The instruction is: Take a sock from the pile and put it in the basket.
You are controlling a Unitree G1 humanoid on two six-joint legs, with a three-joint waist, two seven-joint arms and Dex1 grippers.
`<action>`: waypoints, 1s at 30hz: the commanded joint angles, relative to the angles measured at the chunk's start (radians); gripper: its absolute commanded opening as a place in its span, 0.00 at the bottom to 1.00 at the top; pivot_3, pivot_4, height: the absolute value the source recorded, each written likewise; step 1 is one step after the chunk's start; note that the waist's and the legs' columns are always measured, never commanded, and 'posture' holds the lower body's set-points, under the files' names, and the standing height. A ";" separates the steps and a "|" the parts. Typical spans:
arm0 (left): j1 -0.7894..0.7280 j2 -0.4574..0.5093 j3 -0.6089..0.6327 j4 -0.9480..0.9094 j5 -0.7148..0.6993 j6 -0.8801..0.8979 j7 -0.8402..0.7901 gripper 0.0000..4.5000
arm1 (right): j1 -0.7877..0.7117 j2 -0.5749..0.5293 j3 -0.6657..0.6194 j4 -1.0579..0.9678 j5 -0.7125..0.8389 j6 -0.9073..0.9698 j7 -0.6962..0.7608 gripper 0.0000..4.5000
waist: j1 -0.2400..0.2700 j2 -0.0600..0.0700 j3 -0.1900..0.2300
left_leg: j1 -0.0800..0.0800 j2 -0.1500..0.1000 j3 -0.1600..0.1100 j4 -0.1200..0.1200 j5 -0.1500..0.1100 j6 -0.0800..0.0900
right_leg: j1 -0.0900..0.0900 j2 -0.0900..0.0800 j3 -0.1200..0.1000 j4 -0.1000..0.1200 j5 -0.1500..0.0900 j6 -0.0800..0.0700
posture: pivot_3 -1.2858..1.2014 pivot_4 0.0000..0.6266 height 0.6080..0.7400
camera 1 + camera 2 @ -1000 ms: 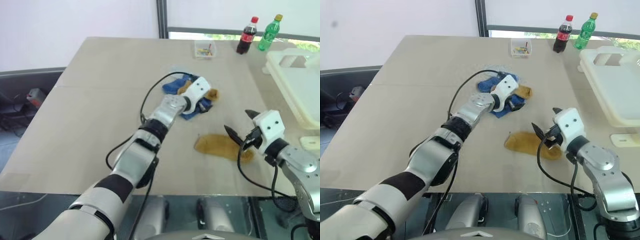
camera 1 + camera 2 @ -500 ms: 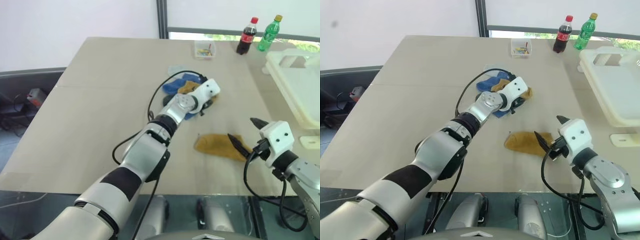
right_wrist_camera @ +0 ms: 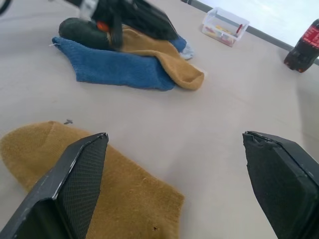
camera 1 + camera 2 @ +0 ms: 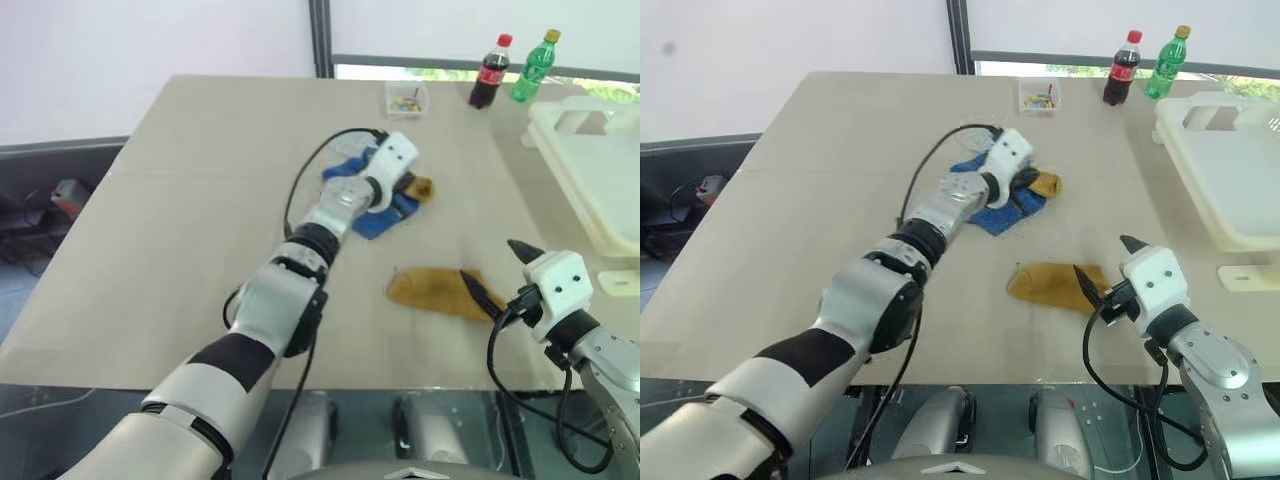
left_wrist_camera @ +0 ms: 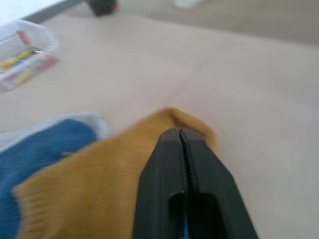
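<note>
The beige worktop (image 4: 200,200) lay mostly bare along its left half and near edge, leaving open room there. The pile of socks (image 4: 1012,195) sat near the middle, well apart from every edge, and a single mustard sock (image 4: 435,292) lay flat nearer the front, apart from the pile. The cream basket (image 4: 600,180) stood at the right edge, and a small clear box (image 4: 409,97), a cola bottle (image 4: 487,72) and a green bottle (image 4: 531,66) lined the far edge. The left arm reached long and nearly level across the worktop, its left tool (image 5: 182,149) over the pile with the jaws pressed together above a mustard sock; whether any cloth was pinched between them could not be told. The right arm was bent close to the front edge, its right tool (image 3: 179,184) spread wide and released, pointing level over the end of the single sock, gripping nothing.
</note>
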 commanded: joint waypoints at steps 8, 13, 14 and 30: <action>0.106 -0.015 0.208 -0.212 -0.211 0.264 0.162 0.57 | -0.091 -0.026 0.031 0.039 0.012 -0.016 0.055 1.00 | -0.001 0.000 0.000 | 0.000 -0.001 -0.004 0.001 0.000 0.000 | 0.000 -0.001 -0.001 0.002 0.000 0.000 | 0.52 0.24 1.00; 0.128 -0.027 0.205 -0.219 -0.194 0.265 0.258 0.57 | -0.112 -0.039 0.035 0.038 0.021 0.001 0.073 1.00 | -0.002 0.000 0.000 | 0.001 -0.001 -0.004 0.001 0.000 0.000 | 0.000 -0.001 -0.001 0.004 0.000 0.000 | 0.52 0.24 1.00; 0.134 -0.030 0.200 -0.228 -0.190 0.266 0.267 0.57 | -0.112 -0.041 0.032 0.035 0.024 0.005 0.075 1.00 | -0.002 0.000 0.000 | 0.001 -0.002 -0.004 0.001 0.000 0.000 | 0.000 -0.001 -0.001 0.004 0.000 0.000 | 0.52 0.24 1.00; 0.285 -0.083 0.146 -0.513 -0.193 0.398 0.348 0.12 | -0.156 -0.091 0.029 -0.012 0.080 0.111 0.091 1.00 | -0.002 0.000 0.000 | 0.001 -0.002 -0.004 0.001 0.000 0.000 | 0.000 -0.001 0.000 0.005 0.000 0.000 | 0.52 0.24 1.00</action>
